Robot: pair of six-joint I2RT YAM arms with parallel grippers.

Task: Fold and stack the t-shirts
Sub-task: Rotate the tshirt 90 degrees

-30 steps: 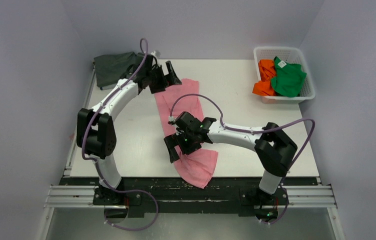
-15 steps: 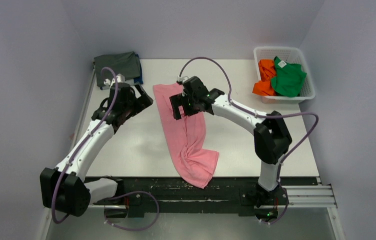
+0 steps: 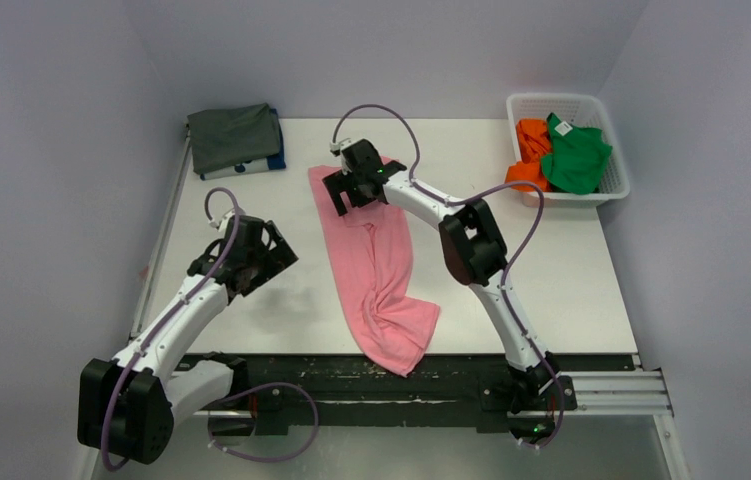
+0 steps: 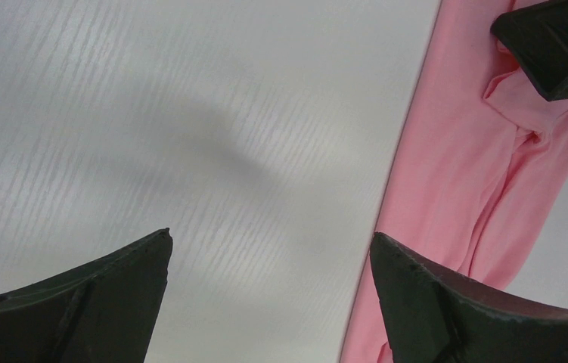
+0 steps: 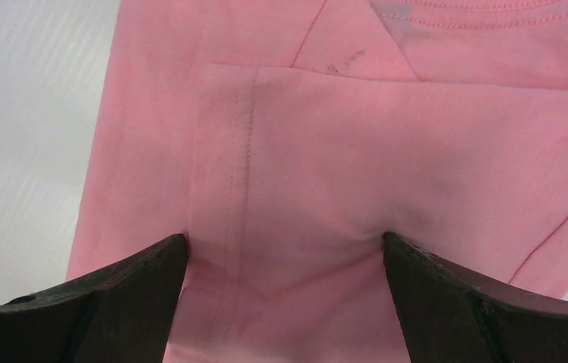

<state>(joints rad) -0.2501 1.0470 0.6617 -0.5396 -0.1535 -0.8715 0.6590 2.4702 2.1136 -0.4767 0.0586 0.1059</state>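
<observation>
A pink t-shirt [image 3: 376,265] lies as a long, narrow strip down the middle of the table, its near end bunched at the front edge. My right gripper [image 3: 348,192] is open at the strip's far end. In the right wrist view both fingertips [image 5: 167,261] of the gripper [image 5: 282,240] press into the pink cloth [image 5: 341,151], which spans the gap. My left gripper [image 3: 273,252] hangs open over bare table, left of the shirt. In the left wrist view that gripper [image 4: 271,236] has nothing between its fingers, with the pink edge [image 4: 447,189] to its right.
A folded dark grey t-shirt [image 3: 234,135] lies on a blue one [image 3: 273,160] at the back left corner. A white lattice basket [image 3: 611,190] at the back right holds an orange t-shirt [image 3: 526,150] and a green one [image 3: 576,155].
The right gripper has swung from the shirt's near part to its far end. The left gripper has drawn back from the far end to bare table on the left. Both stayed open.
</observation>
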